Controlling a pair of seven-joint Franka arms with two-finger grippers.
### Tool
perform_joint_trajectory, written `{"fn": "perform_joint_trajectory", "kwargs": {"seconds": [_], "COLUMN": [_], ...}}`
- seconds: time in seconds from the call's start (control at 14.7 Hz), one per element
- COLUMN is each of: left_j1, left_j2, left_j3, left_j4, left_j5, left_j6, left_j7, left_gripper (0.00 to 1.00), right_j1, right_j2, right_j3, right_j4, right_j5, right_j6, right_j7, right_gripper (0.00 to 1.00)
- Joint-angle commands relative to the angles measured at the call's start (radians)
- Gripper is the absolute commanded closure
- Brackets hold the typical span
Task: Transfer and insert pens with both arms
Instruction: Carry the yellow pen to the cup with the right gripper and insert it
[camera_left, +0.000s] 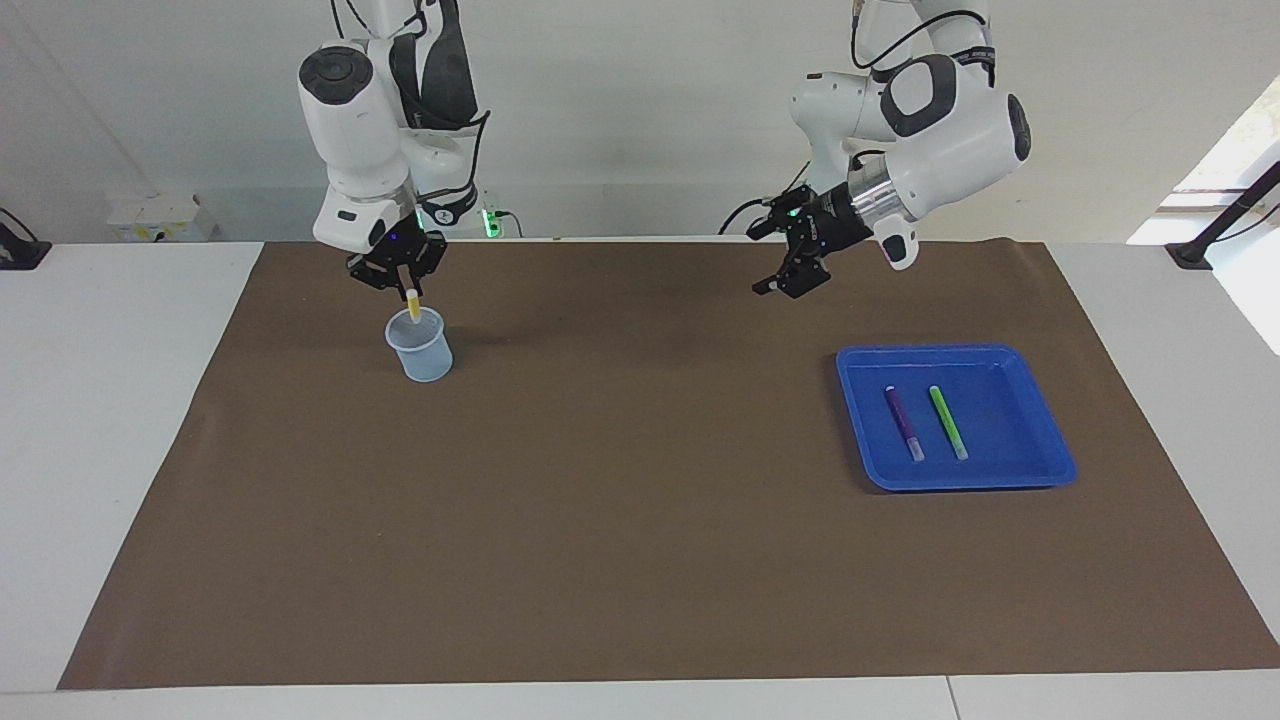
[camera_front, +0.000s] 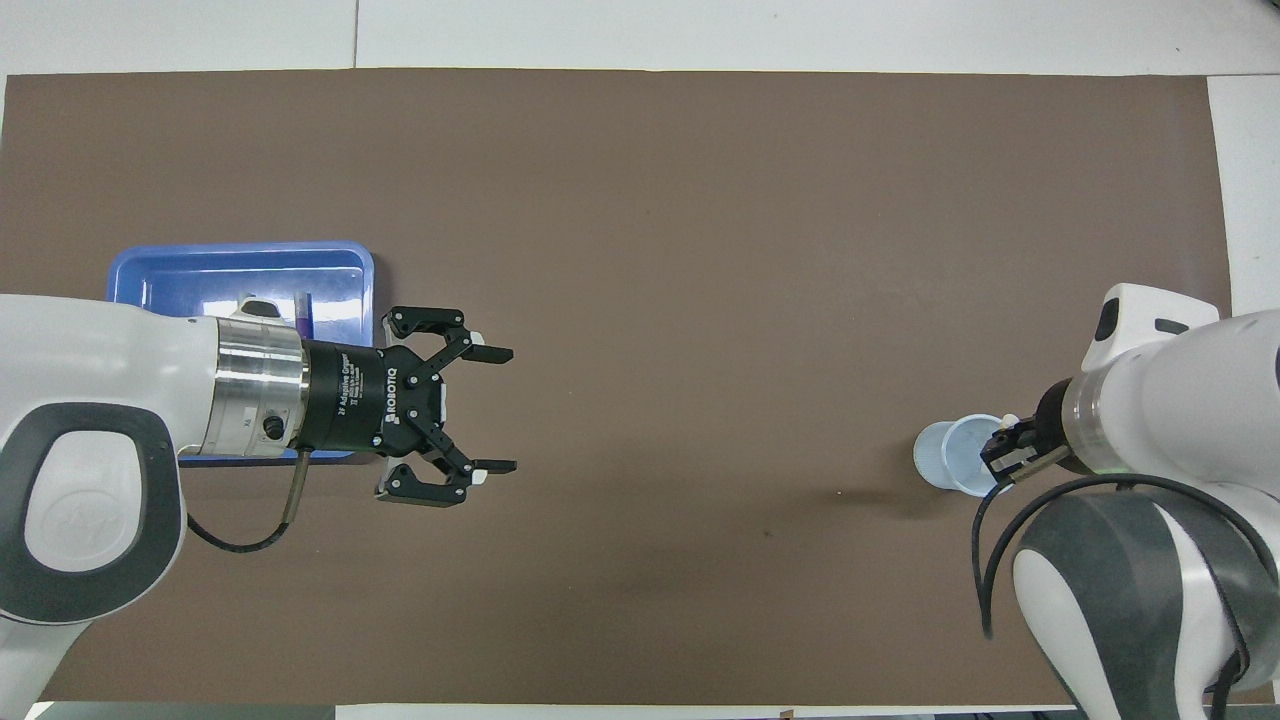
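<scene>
Facing view: the right gripper (camera_left: 403, 277) fingers grasp the yellow pen (camera_left: 413, 302) upright over a translucent cup (camera_left: 419, 345); whether its tip is inside is unclear. Purple pen (camera_left: 903, 422) and green pen (camera_left: 947, 421) lie in the blue tray (camera_left: 1040, 430). Overhead view: the left gripper (camera_front: 493, 410), fingers spread and empty, hovers over the desk (camera_front: 700, 250) beside the tray.

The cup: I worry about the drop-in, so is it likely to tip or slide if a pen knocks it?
Probably. The cup looks thin, clear and almost empty, so likely light. It stands free on the mat, so a nudge from the yellow pen in the right end effector might shift it.
</scene>
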Motion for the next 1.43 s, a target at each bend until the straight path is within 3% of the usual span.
{"fn": "perform_joint_trajectory", "kwargs": {"seconds": [0.0,0.27,0.61,0.68,0.89,0.96,1.16,1.36], "left_j1": [0.037,0.157,0.213,0.241,0.307,0.324,0.355,0.349], "left_j2": [-0.013,0.002,0.152,0.174,0.229,0.258,0.328,0.382], "left_j3": [-0.004,-0.004,-0.002,-0.002,-0.002,-0.002,-0.002,-0.004], "left_j4": [0.013,0.033,0.165,0.166,0.139,0.139,0.134,0.107], "left_j5": [0.209,0.467,0.702,0.705,0.705,0.705,0.705,0.705], "left_j6": [-0.069,-0.064,-0.023,0.038,0.214,0.259,0.322,0.370], "left_j7": [0.180,0.491,0.844,0.936,1.185,1.284,1.506,1.581], "left_gripper": [0.00,0.00,0.00,0.00,0.00,0.00,0.00,0.00], "right_j1": [-0.034,-0.042,-0.060,-0.060,-0.060,-0.060,-0.047,-0.057], "right_j2": [-0.020,-0.003,0.003,0.006,0.017,0.016,0.016,0.019], "right_j3": [0.007,0.007,0.007,0.009,0.009,0.007,0.010,0.009], "right_j4": [-0.085,-0.119,-0.166,-0.163,-0.101,-0.062,0.012,0.058], "right_j5": [-0.010,-0.010,-0.010,-0.008,-0.001,0.007,0.035,0.250], "right_j6": [0.088,0.125,0.161,0.156,0.124,0.077,0.003,-0.042], "right_j7": [-0.027,-0.026,-0.016,-0.015,-0.018,-0.018,-0.015,0.023], "right_gripper": [0.95,0.79,0.72,0.60,0.07,0.00,0.00,0.00]}}
